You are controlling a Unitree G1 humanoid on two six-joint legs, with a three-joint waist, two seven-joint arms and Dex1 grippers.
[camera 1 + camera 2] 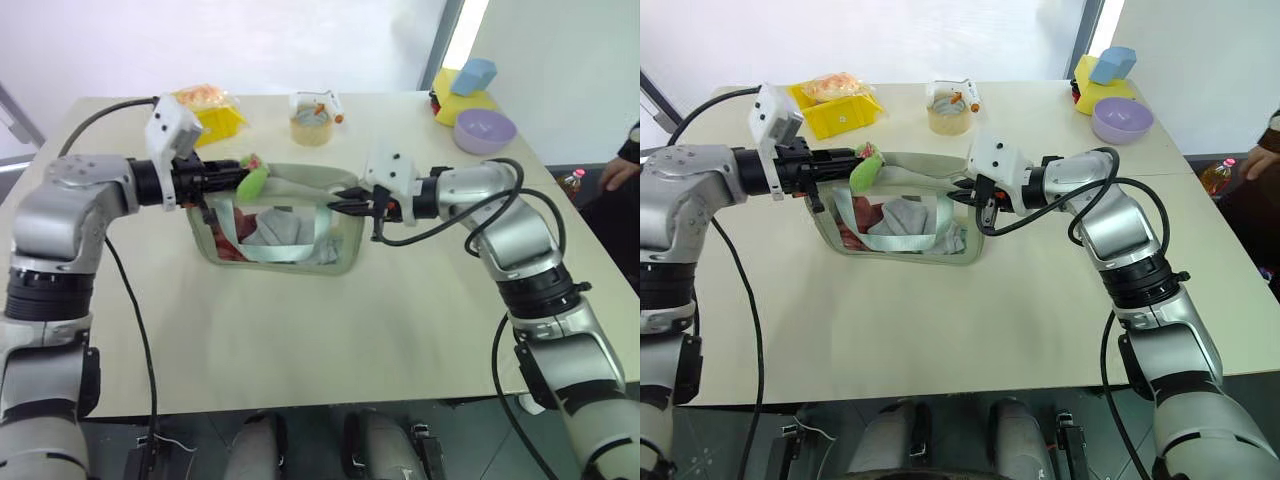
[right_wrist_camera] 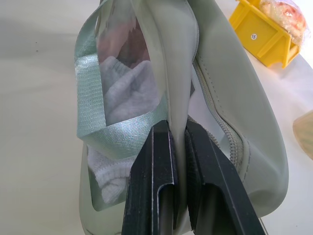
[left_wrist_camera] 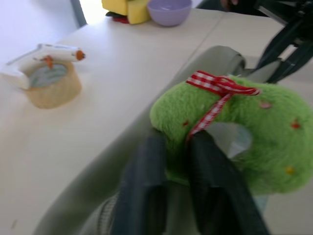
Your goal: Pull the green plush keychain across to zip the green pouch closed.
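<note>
The table (image 1: 300, 340) has a pale beige top, and a white wall with a bright window strip stands behind it. At the right edge of the head views a person's hand (image 1: 618, 172) shows near a small bottle (image 1: 572, 181).

The green pouch (image 1: 280, 225) stands in the middle of the table. Through its clear front window I see red and white soft things, and a mint strap hangs across the window. At the far side of the table there is a yellow bin (image 1: 212, 112) with an orange packet in it, and a round tan cup (image 1: 311, 124) with a white object lying on top. In the far right corner stands a lilac bowl (image 1: 484, 130), beside yellow and blue blocks (image 1: 464, 88).

The green plush keychain (image 3: 234, 132) is at the left end of the pouch's top edge. The left gripper (image 3: 173, 147) has its jaws clamped on the plush. The right gripper (image 2: 177, 142) has its jaws pressed together on the pouch's upper edge at the right end, beside the zip.
</note>
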